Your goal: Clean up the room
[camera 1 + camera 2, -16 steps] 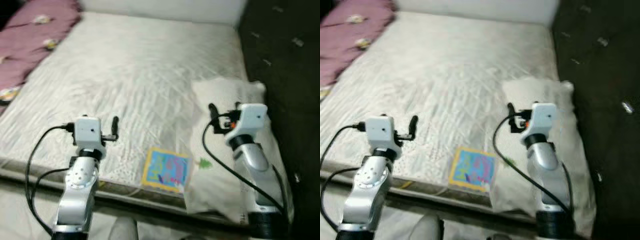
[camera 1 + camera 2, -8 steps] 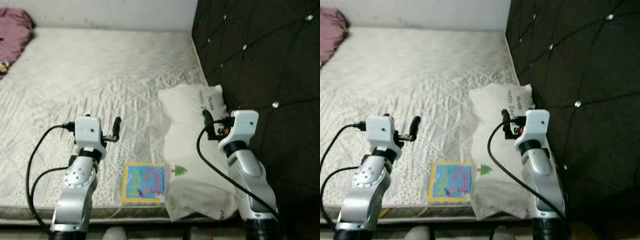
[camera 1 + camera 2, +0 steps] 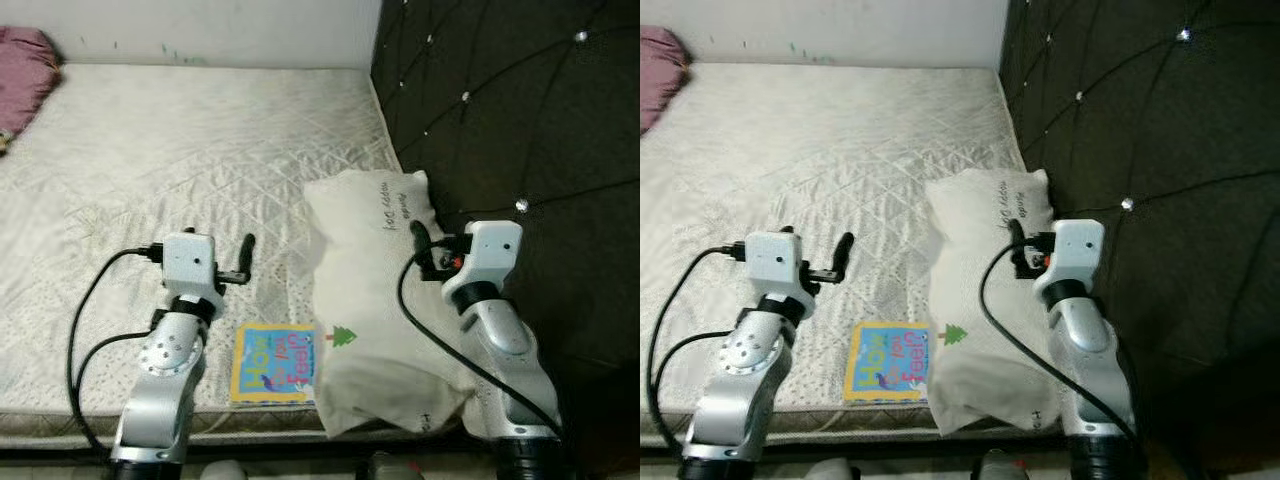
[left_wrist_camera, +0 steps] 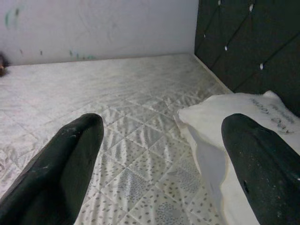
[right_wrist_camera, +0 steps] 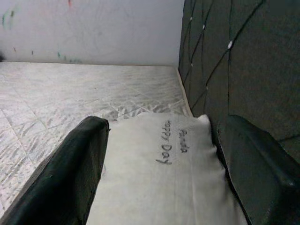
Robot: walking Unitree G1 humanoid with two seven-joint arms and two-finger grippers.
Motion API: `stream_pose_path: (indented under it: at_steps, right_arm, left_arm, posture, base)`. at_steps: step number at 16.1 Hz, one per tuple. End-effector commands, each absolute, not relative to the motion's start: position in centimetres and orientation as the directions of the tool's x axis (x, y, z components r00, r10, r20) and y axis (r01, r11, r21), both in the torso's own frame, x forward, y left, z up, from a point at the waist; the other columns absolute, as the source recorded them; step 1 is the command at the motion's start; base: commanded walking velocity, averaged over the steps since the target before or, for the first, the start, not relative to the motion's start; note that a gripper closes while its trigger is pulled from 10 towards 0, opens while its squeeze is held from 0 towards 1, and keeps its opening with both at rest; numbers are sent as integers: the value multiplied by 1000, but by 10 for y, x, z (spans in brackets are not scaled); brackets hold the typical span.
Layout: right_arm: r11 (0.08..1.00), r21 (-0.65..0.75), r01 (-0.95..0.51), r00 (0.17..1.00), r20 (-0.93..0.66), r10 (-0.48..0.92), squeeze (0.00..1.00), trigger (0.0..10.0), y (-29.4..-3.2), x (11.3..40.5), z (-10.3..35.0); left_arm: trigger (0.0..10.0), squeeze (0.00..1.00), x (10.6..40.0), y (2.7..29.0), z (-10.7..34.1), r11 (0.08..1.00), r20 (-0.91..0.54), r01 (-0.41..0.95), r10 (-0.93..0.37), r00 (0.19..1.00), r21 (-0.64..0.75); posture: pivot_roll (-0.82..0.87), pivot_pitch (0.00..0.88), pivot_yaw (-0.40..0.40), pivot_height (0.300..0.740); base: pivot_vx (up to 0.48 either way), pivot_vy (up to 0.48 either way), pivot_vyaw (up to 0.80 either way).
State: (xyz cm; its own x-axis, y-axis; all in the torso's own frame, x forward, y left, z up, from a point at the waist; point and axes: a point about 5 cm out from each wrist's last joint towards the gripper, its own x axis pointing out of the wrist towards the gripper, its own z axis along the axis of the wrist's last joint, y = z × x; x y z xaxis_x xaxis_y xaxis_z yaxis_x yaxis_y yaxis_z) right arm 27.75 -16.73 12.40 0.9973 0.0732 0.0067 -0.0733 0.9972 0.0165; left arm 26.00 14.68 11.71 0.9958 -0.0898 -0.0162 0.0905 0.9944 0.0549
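Note:
A white pillow with handwriting and a small green tree print lies on the quilted mattress, against the dark tufted headboard. A colourful children's book lies flat at the mattress's near edge, partly tucked under the pillow. My right gripper hovers open over the pillow, its fingers framing the pillow in the right wrist view. My left gripper is held open above the mattress, left of the pillow, with nothing between its fingers.
A mauve blanket lies bunched at the far left of the mattress. A pale wall with faint marks runs behind the bed. The headboard closes off the right side. The mattress's front edge is just below my arms.
The camera has swung right and closer: the headboard now takes the right side and the blanket has slid to the far left. Both grippers keep their raised, open pose.

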Motion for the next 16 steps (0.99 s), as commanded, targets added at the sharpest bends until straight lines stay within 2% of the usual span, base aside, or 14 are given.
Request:
stream_pose_path:
  at_steps: [1,6,11,14,16]
  right_arm:
    - [995,17,-94,995,21,94,0,10000,-163,279,126]
    - [995,5,-102,995,20,102,0,10000,-163,280,126]
    - [994,7,-105,994,15,105,0,10000,-163,281,125]
    - [995,3,-103,995,14,103,0,10000,-163,281,125]
    - [995,-3,-100,995,14,100,0,10000,-164,281,125]
  left_arm:
    - [10000,0,260,151,115,995,-27,77,-75,997,56]
    - [10000,0,262,151,114,997,-30,70,-69,997,22]
    - [10000,0,263,149,114,997,-32,79,-79,996,0]
    - [10000,0,263,149,114,997,-33,79,-80,996,-9]
    - [10000,0,262,148,113,997,-34,81,-82,996,-13]
  posture:
    - [4,0,-20,740]
    - [3,0,-23,740]
    - [3,0,-26,740]
    - [1,0,-27,740]
    - [1,0,-28,740]
  base:
    - [0,0,0]
    - [0,0,0]
    - [0,480,0]
    - [0,480,-800]
    - [0,480,0]
